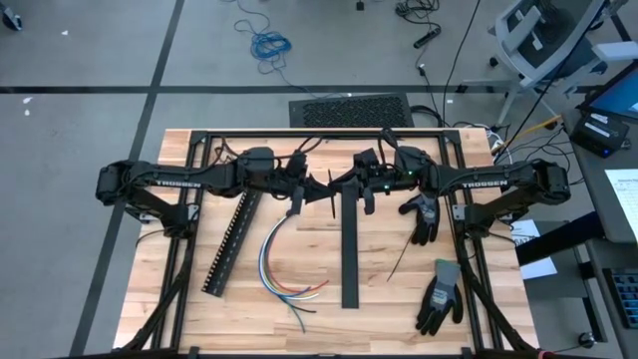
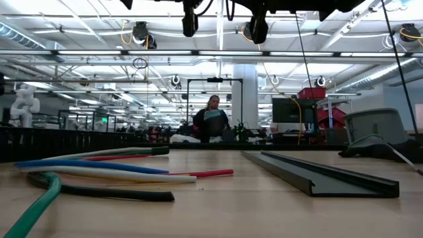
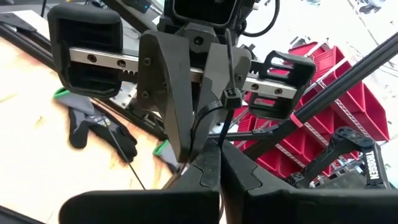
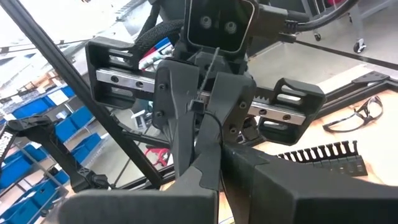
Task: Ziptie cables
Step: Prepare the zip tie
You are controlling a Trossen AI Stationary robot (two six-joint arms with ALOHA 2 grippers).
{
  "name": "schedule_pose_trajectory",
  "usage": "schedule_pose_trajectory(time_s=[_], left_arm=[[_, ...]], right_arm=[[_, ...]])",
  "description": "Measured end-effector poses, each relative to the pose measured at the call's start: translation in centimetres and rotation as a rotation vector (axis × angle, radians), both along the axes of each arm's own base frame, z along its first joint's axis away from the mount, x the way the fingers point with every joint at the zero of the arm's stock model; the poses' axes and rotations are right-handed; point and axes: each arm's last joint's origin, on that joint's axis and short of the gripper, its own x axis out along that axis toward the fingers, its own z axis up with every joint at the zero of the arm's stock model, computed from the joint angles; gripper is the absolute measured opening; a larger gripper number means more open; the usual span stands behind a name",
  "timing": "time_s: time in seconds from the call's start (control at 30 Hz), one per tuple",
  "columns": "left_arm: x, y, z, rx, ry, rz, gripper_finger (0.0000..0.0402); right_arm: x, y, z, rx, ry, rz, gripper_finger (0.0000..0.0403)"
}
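The cables (image 1: 284, 264) lie loose on the wooden table, a curved bundle of coloured wires (image 2: 99, 165), with no gripper touching them. Above the table's middle my left gripper (image 1: 324, 183) and my right gripper (image 1: 345, 182) meet tip to tip, both level and both shut on one thin black zip tie (image 3: 229, 74). The tie is bent into a small loop, and its head (image 3: 231, 96) shows in front of the right gripper's fingers. The right wrist view shows the same head (image 4: 198, 104) in front of the left gripper's fingers. My left gripper pinches the zip tie's strap (image 3: 219, 138) between its two fingertips, coming level from the table's left. Its own fingers hide which end it has. The tie is clear of the table. My right gripper pinches the strap (image 4: 210, 140) at its fingertips, level from the table's right. The looped part and head stand between the two grippers, with a free length (image 4: 214, 56) sticking upward.
A long black channel (image 1: 349, 249) lies right of the cables and a black toothed strip (image 1: 229, 244) lies to their left. Two grey-black gloves (image 1: 424, 214) (image 1: 439, 294) and a loose zip tie (image 1: 399, 261) lie at the right. A person (image 2: 211, 119) sits beyond the table.
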Motion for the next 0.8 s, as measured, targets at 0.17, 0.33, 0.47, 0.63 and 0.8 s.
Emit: schedule_pose_trajectory(time_s=[0.17,0.33,0.47,0.63,0.8], left_arm=[[-0.7,0.0,0.8,0.009,-0.025,0.008,0.0],[-1.2,0.1,1.3,0.032,-0.037,0.039,0.0],[-1.2,0.1,1.2,0.031,-0.018,0.042,0.0],[-1.2,0.0,1.2,0.031,-0.021,0.035,0.0],[-1.2,0.0,1.4,0.066,-0.051,0.029,0.0021]], right_arm=[[0.0,0.1,0.0,-0.003,-0.001,0.015,0.0],[0.0,0.2,0.1,-0.007,-0.001,0.034,0.0],[0.0,0.2,-0.1,-0.005,0.007,0.032,0.0],[0.0,0.2,0.0,-0.004,0.006,0.031,0.0],[0.0,0.2,0.0,-0.002,0.0,0.031,0.0]])
